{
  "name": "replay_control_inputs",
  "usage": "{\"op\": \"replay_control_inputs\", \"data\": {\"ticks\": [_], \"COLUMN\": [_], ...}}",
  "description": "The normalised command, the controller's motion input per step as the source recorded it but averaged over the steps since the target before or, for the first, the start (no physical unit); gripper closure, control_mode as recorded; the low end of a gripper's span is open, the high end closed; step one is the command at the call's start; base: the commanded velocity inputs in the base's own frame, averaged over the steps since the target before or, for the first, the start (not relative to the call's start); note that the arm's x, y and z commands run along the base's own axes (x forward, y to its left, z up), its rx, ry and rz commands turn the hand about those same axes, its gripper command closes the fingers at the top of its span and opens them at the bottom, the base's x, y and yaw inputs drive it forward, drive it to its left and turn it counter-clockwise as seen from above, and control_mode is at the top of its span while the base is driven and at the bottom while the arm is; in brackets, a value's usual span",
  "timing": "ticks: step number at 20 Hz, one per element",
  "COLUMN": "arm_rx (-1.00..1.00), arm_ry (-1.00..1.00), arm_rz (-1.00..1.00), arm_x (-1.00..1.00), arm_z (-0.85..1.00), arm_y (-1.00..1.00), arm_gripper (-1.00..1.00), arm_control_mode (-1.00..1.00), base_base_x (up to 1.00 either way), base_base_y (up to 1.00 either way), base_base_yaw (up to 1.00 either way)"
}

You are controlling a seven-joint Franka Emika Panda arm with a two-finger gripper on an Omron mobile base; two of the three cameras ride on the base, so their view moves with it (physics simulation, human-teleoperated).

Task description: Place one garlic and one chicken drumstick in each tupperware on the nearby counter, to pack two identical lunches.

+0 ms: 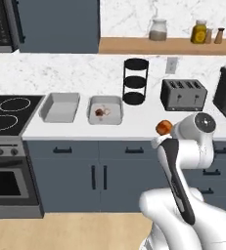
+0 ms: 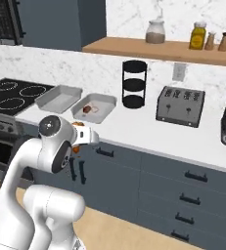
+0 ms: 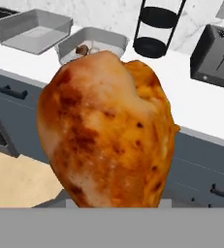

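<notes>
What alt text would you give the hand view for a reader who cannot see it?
A browned chicken drumstick looms close, held in the claw. Behind it on the white counter sit two grey trays, the nearer with food in it, then a black tiered stand and a toaster.

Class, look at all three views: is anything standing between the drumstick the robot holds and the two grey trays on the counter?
Nothing visible blocks it. The chicken drumstick is held off the counter's front edge; the empty tray and the tray holding food lie open-topped, and the black rack stands to the right of them.
</notes>
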Motion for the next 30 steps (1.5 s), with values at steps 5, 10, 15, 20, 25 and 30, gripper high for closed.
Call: {"op": "replay_control_inputs", "data": {"ticks": [5, 10, 15, 20, 25, 30], "arm_rx": [0.0, 0.0, 0.0, 0.0, 0.0, 0.0], "arm_ry": [0.0, 0.0, 0.0, 0.0, 0.0, 0.0], "arm_rz": [0.0, 0.0, 0.0, 0.0, 0.0, 0.0], "arm_x": [0.0, 0.0, 0.0, 0.0, 0.0, 0.0], "arm_z": [0.0, 0.0, 0.0, 0.0, 0.0, 0.0], "arm_y": [0.0, 0.0, 0.0, 0.0, 0.0, 0.0], "arm_gripper": [1.0, 1.0, 1.0, 1.0, 1.0, 1.0], "arm_control_mode": [1.0, 1.0, 1.0, 1.0, 1.0, 1.0], "base_base_x": [1.0, 0.68, 0.54, 0.47, 0.52, 0.54], "base_base_y": [1.0, 1.0, 1.0, 0.44, 0.0, 0.09], "base_base_yaw": [0.04, -0.1, -0.27, -0.24, -0.15, -0.13]}}
